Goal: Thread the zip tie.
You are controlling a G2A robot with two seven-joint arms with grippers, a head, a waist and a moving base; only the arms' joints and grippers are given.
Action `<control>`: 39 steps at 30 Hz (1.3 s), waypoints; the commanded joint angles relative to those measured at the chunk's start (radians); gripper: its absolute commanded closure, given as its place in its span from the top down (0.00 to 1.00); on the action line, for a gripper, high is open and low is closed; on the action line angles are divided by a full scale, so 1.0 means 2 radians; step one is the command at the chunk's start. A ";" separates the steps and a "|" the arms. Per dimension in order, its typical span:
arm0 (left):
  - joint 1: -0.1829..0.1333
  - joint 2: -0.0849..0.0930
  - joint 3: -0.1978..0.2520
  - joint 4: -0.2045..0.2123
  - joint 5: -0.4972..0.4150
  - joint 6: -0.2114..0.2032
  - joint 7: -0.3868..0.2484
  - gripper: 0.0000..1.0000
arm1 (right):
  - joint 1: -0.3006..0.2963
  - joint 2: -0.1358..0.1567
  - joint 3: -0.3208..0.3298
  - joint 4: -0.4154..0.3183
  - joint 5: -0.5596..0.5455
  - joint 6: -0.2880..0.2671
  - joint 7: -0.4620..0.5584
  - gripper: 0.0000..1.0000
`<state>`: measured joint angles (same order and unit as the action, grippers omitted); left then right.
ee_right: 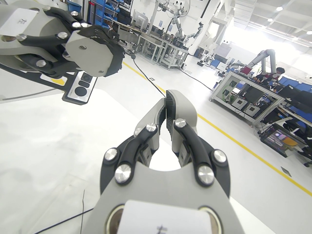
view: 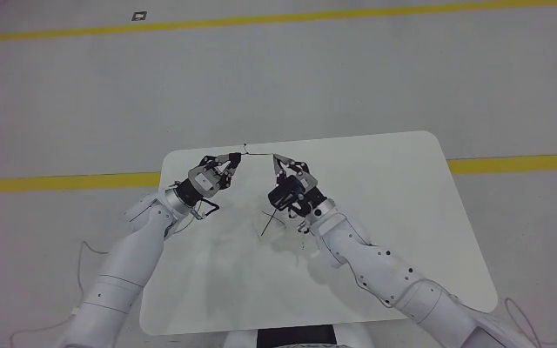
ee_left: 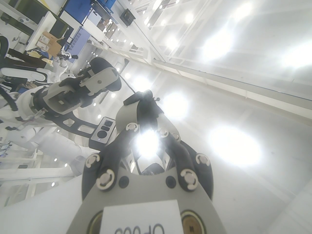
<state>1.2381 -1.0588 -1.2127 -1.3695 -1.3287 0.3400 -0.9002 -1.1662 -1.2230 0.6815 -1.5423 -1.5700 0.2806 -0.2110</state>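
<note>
1. Where the 2 arms meet over the far edge of the white table (view: 392, 174), the black zip tie (view: 259, 153) spans the short gap between the left gripper (view: 233, 160) and the right gripper (view: 277, 160), clear of the tabletop.
2. Right gripper (ee_right: 166, 98): fingers pressed together on the strap (ee_right: 148, 77), which leaves their tips and runs to the left gripper (ee_right: 118, 54).
3. Left gripper (ee_left: 145, 96): fingers likewise clenched on the strap's other end (ee_left: 128, 83); glare hides the contact itself.
4. Labels: 1 white label (ee_right: 19, 20) on the left gripper's body and 1 white label (ee_right: 165, 220) on the right gripper's, both with dark print.
5. Orientation: in the top view the long axis runs side to side, gripper to gripper, nearly along the table's far edge.
</note>
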 commanded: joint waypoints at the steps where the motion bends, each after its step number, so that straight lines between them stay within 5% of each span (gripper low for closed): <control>1: 0.000 0.000 0.000 0.000 0.000 0.000 0.000 0.00 | -0.001 0.001 0.001 -0.001 0.000 0.000 0.001 0.00; 39: 0.000 0.000 0.000 0.000 0.000 0.000 0.000 0.00 | -0.010 0.023 0.020 -0.008 0.000 0.012 0.012 0.00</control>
<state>1.2381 -1.0588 -1.2127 -1.3695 -1.3287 0.3400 -0.9002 -1.1851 -1.1780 0.7201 -1.5587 -1.5700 0.3042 -0.1866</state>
